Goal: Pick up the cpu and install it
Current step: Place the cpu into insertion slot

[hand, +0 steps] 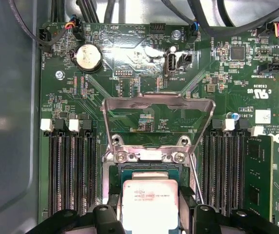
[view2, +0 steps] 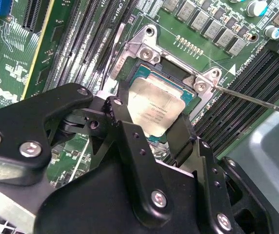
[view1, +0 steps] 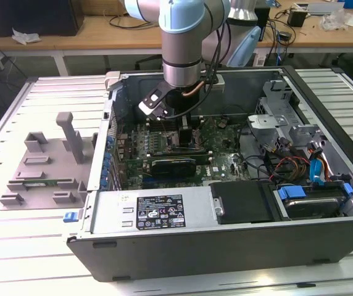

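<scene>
Inside the open computer case (view1: 226,240) on the slatted table (view1: 16,246), the end effector (view2: 153,114) straddles the cpu (hand: 149,202).

Looks like a robotics lab or hardware test workshop to me, definitely not a home or a normal office. There's an industrial robot arm (view1: 181,43) with pale blue joint caps hanging over a desktop pc case (view1: 226,240) that lies on its side with the panel off, all on a slatted aluminium bench (view1: 22,265). Next to the case sits a blocky grey plastic fixture tray (view1: 44,169). Behind that, a wooden bench (view1: 90,38) has loose cables (view1: 130,21) and bits of kit scattered on it. In the first wrist view the bare motherboard (hand: 129,73) is exposed, with the cpu (hand: 149,204) in its socket and the metal load plate (hand: 159,103) flipped up
</scene>
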Controlling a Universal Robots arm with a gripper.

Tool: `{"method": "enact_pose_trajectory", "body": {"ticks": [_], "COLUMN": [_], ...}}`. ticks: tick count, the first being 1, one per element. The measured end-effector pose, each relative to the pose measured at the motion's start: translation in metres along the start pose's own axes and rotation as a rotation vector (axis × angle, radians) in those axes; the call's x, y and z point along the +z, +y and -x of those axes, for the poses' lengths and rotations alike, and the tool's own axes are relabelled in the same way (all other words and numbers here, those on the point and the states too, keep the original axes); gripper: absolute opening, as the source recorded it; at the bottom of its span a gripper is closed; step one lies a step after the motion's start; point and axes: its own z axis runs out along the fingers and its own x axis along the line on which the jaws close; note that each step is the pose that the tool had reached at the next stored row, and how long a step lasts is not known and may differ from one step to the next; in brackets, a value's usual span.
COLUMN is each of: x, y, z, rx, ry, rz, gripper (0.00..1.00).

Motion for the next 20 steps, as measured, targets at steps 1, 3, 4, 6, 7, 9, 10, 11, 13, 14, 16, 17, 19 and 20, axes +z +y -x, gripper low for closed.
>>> {"method": "enact_pose_trajectory", "body": {"ticks": [1, 3, 4, 6, 7, 9, 10, 11, 13, 14, 16, 17, 19, 20], "x": [0.0001, 0.0002, 0.0000, -0.0007, -0.0026, -0.0037, -0.0039, -0.0041, -0.0043, -0.0044, -0.0049, -0.0049, -0.0050, -0.0052], "y": [0.0001, 0.0001, 0.0000, 0.0000, 0.0001, 0.0001, 0.0001, 0.0001, 0.0001, 0.0001, 0.0001, 0.0001, 0.0002, 0.0001], "z": [0.0000, -0.0002, 0.0000, 0.0000, 0.0000, 0.0000, 0.0000, 0.0000, 0.0000, 0.0000, 0.0001, 0.0001, 0.0000, 0.0001], "rx": [0.000, 0.000, 0.000, 0.000, 0.000, 0.000, 0.000, 0.000, 0.000, 0.000, 0.000, 0.000, 0.000, 0.000], "ry": [0.0003, 0.0009, 0.0005, 0.0001, 0.0002, 0.0006, 0.0005, 0.0004, 0.0004, 0.0004, 0.0001, 0.0003, 0.0005, 0.0005], "rz": [0.0004, 0.0002, -0.0002, -0.0004, -0.0003, 0.0000, -0.0001, -0.0001, -0.0002, -0.0001, -0.0002, -0.0002, -0.0001, -0.0002], "gripper": [0.55, 0.62, 0.62, 0.62, 0.62, 0.62, 0.62, 0.62, 0.62, 0.62, 0.60, 0.53, 0.53, 0.53]}}
